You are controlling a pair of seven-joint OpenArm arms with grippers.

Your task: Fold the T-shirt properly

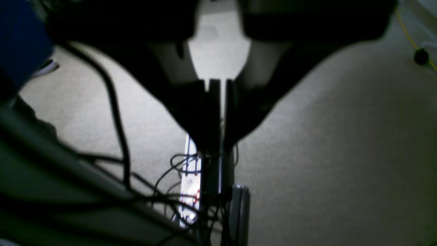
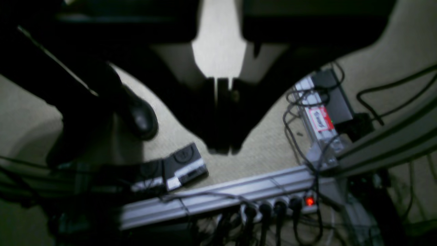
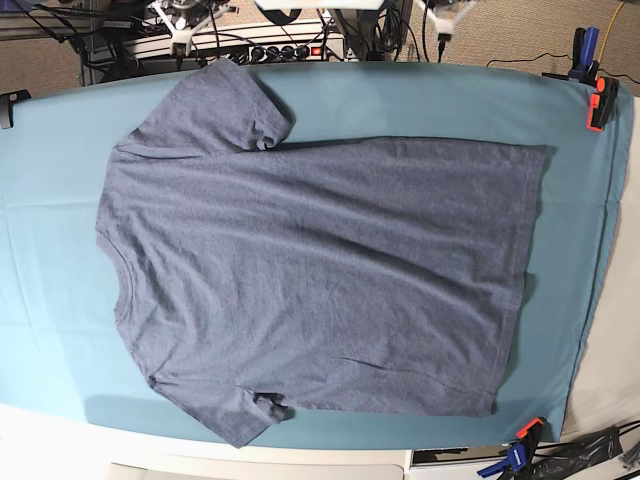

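The T-shirt (image 3: 310, 260) lies spread flat on the teal table cloth (image 3: 50, 200) in the base view. Its neck is to the left, its hem to the right, and one sleeve points to the far edge while the other points to the near edge. A plain side faces up and no lettering shows. My left gripper (image 1: 221, 150) is shut with nothing in it, hanging over the beige floor off the table. My right gripper (image 2: 222, 150) is also shut and empty, above floor and cables. Neither gripper is near the shirt.
Orange and blue clamps (image 3: 598, 100) (image 3: 520, 445) pin the cloth at the right corners. A power strip (image 3: 290, 50) and cables sit behind the far edge. Below the right gripper are foot pedals (image 2: 181, 167), a black shoe (image 2: 140, 118) and an aluminium rail (image 2: 222, 198).
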